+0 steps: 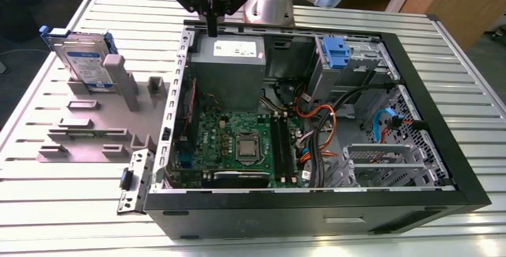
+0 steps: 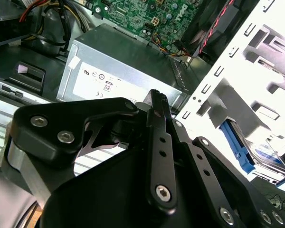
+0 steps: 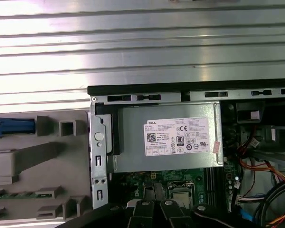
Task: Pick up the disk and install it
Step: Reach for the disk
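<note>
The disk (image 1: 84, 61), silver with a white-and-blue label and a blue bracket, stands on edge in a grey holder (image 1: 95, 121) at the exterior view's left, beside the open computer case (image 1: 442, 121). My gripper (image 1: 213, 31) hangs over the case's back left corner, above the power supply (image 1: 229, 61), to the right of the disk and apart from it. Its black fingers are together with nothing between them. In the second wrist view the gripper (image 2: 156, 96) points at the power supply (image 2: 118, 71), and the disk (image 2: 266, 156) lies off to one side. The first wrist view shows the disk's blue bracket (image 3: 12, 127).
A blue clip (image 1: 335, 52) sits in the drive bay at the case's back right. Inside the case are the motherboard (image 1: 237, 141), orange and blue cables (image 1: 316, 115) and a metal cage (image 1: 387, 162). The ribbed metal table (image 1: 63, 209) surrounds the case.
</note>
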`<state>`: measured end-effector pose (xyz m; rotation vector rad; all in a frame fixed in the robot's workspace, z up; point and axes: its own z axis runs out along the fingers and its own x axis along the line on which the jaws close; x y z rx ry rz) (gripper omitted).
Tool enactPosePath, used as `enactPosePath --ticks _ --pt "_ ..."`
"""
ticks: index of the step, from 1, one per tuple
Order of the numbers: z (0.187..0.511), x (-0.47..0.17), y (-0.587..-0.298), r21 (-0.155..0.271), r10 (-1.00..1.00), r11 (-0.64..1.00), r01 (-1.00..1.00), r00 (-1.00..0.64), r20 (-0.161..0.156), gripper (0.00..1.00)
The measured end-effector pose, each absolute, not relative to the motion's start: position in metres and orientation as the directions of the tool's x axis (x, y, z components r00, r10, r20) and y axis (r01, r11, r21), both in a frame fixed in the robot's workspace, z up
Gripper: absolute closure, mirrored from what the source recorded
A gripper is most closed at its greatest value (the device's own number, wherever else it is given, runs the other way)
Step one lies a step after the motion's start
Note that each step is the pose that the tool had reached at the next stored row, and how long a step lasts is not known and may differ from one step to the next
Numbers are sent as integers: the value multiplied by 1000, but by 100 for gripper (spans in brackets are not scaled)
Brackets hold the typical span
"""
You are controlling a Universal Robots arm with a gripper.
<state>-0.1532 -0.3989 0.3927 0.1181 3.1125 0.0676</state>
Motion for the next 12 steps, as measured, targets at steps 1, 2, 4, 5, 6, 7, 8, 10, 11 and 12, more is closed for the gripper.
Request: enactPosePath --ticks 1,2,4,5,6,7,8,10,11,12 --pt "393 -154 -399 44 76 996 75 -997 -24 89" --pt "393 -155 -399 44 76 996 75 -997 -24 89" --pt "393 -156 -399 44 76 996 75 -997 -24 89" --pt "393 -157 -399 44 76 996 75 -997 -24 89" --pt "393 -157 -399 44 76 996 75 -997 -24 89" --pt "393 -158 -399 44 76 996 75 -997 -24 89" --pt "393 -159 -398 44 76 996 75 -997 -24 89" --pt "393 -160 -398 44 76 996 75 -997 -24 89" --pt "393 -160 -398 44 76 996 75 -997 -24 89" --pt "393 -160 -398 44 76 996 75 -997 -24 89"
